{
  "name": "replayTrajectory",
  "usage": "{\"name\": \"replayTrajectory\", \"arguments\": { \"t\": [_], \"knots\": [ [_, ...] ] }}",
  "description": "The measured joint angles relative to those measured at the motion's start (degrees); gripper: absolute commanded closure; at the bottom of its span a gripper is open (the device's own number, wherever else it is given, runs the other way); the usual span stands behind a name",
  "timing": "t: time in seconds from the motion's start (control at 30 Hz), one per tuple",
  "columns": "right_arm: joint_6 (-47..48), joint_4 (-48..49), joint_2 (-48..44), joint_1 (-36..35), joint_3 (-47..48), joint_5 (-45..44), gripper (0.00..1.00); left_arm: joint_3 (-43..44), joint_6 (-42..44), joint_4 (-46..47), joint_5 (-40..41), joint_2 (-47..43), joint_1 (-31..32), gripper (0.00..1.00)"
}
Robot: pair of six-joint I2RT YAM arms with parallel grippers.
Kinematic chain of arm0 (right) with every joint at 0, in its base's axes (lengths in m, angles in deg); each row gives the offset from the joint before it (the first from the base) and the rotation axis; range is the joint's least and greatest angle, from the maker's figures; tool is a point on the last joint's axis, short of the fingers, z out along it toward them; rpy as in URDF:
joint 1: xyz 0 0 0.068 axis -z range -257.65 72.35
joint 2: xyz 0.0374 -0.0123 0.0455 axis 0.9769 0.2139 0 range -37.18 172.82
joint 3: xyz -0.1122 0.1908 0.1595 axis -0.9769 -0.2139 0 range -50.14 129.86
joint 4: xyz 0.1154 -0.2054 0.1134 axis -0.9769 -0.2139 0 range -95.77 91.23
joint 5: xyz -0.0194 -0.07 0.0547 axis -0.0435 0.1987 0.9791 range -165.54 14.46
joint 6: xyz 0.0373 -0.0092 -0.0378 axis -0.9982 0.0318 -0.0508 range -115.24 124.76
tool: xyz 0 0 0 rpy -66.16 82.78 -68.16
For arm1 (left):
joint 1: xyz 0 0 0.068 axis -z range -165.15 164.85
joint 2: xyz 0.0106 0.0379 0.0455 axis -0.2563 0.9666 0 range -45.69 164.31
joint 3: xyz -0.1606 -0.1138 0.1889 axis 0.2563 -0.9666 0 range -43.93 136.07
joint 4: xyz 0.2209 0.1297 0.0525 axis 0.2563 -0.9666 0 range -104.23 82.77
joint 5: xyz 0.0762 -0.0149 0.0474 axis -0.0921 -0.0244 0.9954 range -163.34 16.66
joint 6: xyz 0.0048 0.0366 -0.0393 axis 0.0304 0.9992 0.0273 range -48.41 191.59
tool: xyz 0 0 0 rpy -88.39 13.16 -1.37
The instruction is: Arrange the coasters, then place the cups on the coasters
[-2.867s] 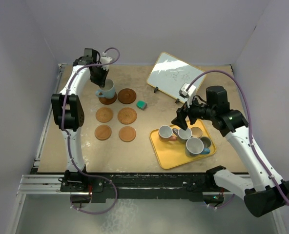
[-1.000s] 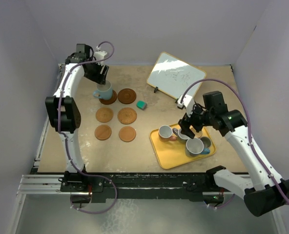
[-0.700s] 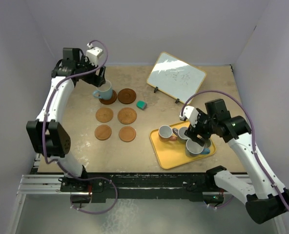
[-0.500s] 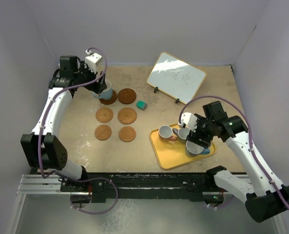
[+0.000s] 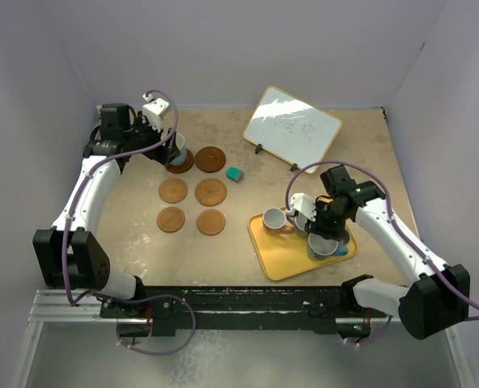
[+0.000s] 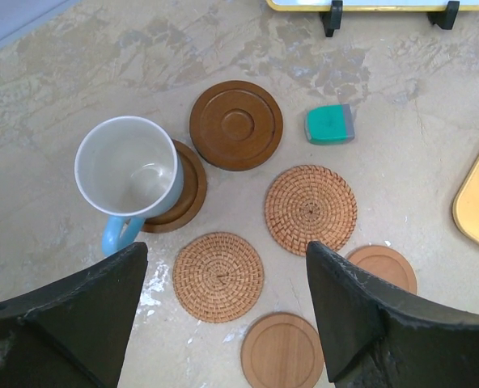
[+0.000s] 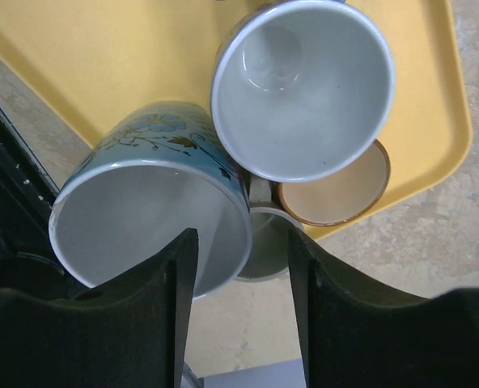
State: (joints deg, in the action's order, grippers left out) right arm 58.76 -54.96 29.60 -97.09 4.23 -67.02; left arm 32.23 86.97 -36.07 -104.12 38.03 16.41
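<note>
A light blue cup (image 6: 129, 166) stands on a dark brown coaster (image 6: 183, 200) at the back left. Beside it lies another dark coaster (image 6: 236, 124); two woven coasters (image 6: 311, 208) (image 6: 218, 276) and two plain ones (image 6: 281, 352) (image 6: 383, 267) lie nearer. My left gripper (image 6: 223, 255) hangs open above them, holding nothing, near the blue cup (image 5: 175, 149). On the yellow tray (image 5: 281, 257) several cups crowd together. My right gripper (image 7: 238, 236) is down among them, its jaws astride the rim of a blue flowered cup (image 7: 154, 230), with a gap still showing beside a grey cup (image 7: 303, 89).
A small teal block (image 6: 329, 124) lies right of the dark coasters. A framed whiteboard (image 5: 292, 125) leans at the back right. A tan cup (image 7: 336, 190) and a small grey one (image 7: 265, 242) sit tight against the flowered cup. Walls close in on three sides.
The left arm has risen from the blue cup, its gripper much wider. The right gripper has dropped into the tray's cups and its jaws have narrowed.
</note>
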Motion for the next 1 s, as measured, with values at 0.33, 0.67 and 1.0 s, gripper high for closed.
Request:
{"name": "replayTrajectory", "arguments": {
  "t": [0.33,0.67,1.0],
  "knots": [
    [-2.4,3.0,0.7,0.0,-4.0,0.0,0.76,-2.1,-1.3,1.7,-0.5,-0.2,0.0,0.24],
    [-7.1,1.2,-3.8,0.0,-3.9,0.4,1.0,-3.3,-2.4,3.8,-0.5,-1.7,0.3,0.24],
    [-14.7,-5.2,-8.4,0.0,5.7,5.2,1.0,-3.7,-2.9,4.9,1.2,-3.2,3.3,0.24]
  ]
}}
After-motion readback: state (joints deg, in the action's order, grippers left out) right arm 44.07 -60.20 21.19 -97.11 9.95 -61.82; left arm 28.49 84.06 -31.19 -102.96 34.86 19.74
